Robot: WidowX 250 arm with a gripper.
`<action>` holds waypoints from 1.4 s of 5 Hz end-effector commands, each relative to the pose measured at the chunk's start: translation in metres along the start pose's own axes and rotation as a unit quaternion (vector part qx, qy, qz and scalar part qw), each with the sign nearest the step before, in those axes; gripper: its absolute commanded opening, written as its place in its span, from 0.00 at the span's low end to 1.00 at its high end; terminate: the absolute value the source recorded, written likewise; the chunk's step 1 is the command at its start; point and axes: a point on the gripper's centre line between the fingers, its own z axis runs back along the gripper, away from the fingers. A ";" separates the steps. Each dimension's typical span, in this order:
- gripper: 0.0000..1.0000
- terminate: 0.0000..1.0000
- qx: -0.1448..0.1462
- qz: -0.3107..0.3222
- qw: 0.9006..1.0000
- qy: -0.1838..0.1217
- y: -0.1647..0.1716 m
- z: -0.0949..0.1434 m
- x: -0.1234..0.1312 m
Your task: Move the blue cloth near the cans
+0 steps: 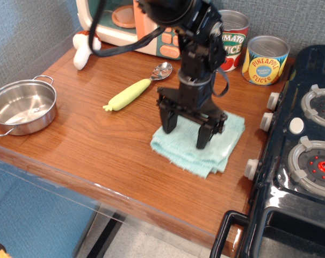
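Observation:
The pale aqua-blue cloth (222,146) lies flat on the wooden table, right of centre, close to the black toy stove. My gripper (185,132) points straight down onto it, jaws spread wide, both fingertips (203,141) pressed on the cloth's top. Nothing is pinched between them. The two cans stand at the back right: the red-and-white Tomato Sauce can (235,42), partly hidden behind my arm, and the yellow-and-blue Pineapple Slices can (265,60). The cloth's far edge lies a short way in front of the cans.
A yellow-handled spoon (131,94) lies left of the gripper. A steel pot (22,107) stands at the left edge. A toy mushroom (82,51) and a toy appliance (119,24) are at the back left. The black stove (307,145) borders the right.

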 end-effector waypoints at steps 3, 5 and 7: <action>1.00 0.00 0.022 0.076 0.997 0.013 0.039 -0.023 0.055; 1.00 0.00 0.014 0.076 0.997 -0.012 0.041 0.000 0.065; 1.00 0.00 0.000 0.079 0.995 -0.065 0.043 0.058 0.068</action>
